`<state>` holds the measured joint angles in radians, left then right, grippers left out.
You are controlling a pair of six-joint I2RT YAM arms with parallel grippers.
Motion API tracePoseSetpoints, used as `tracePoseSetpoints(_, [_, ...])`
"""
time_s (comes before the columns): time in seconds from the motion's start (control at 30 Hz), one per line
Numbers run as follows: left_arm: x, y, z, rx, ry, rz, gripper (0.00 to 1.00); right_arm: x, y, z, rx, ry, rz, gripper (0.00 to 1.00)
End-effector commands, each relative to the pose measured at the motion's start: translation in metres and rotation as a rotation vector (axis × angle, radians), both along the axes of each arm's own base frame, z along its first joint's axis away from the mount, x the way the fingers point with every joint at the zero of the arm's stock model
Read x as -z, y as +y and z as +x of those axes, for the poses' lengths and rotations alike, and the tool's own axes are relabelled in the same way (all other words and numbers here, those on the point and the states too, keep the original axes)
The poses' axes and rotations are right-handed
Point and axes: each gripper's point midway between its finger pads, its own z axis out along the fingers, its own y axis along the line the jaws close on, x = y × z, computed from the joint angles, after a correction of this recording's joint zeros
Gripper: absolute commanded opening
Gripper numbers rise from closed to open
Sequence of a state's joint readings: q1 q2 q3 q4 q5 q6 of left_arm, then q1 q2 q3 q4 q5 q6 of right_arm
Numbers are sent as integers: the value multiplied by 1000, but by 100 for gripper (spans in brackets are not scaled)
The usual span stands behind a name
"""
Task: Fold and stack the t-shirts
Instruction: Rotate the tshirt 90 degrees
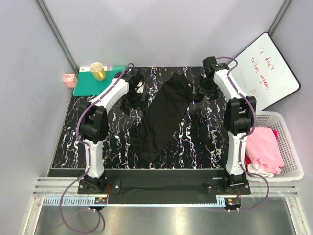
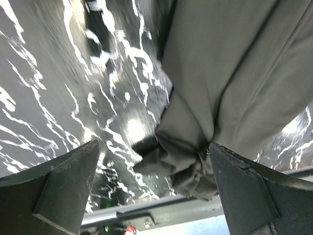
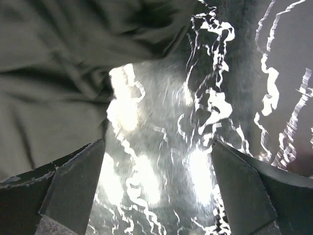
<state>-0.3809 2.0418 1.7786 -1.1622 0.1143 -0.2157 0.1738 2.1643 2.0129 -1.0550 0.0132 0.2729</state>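
Observation:
The black t-shirt [image 1: 164,117] lies bunched in a long slanted strip across the middle of the marbled table [image 1: 200,142]. My left gripper [image 1: 133,97] is open just left of the shirt's upper part. In the left wrist view it [image 2: 154,149] is open, with a bunched end of the shirt [image 2: 230,73] lying between the fingers, close to the right finger [image 2: 244,186]. My right gripper [image 1: 201,92] is open beside the shirt's far right end. In the right wrist view it [image 3: 157,147] hovers over bare tabletop, with the shirt [image 3: 54,73] at the upper left. Pink [image 1: 264,144] and white [image 1: 261,170] shirts lie in the basket.
A white basket [image 1: 288,142] stands off the table's right edge. A whiteboard [image 1: 266,73] leans at the back right. A yellow cup [image 1: 97,71] stands on the teal mat [image 1: 88,84] at the back left, with a small pink box [image 1: 70,80] beside it.

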Motion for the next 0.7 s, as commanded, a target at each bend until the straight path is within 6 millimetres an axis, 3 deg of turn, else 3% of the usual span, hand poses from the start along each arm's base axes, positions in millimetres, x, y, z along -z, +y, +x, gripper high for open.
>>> tracePoseSetpoints(0.0, [-23,3,20,19,-77,-3,99,18,9,18,30,13,86,99])
tracePoseSetpoints(0.17, [-17,8,17,26,-59,14,99,29,15,42,35,12,114,100])
tracePoseSetpoints(0.67, [-15,16,12,-4,-44,22,99,75,1,35,73,163,49,98])
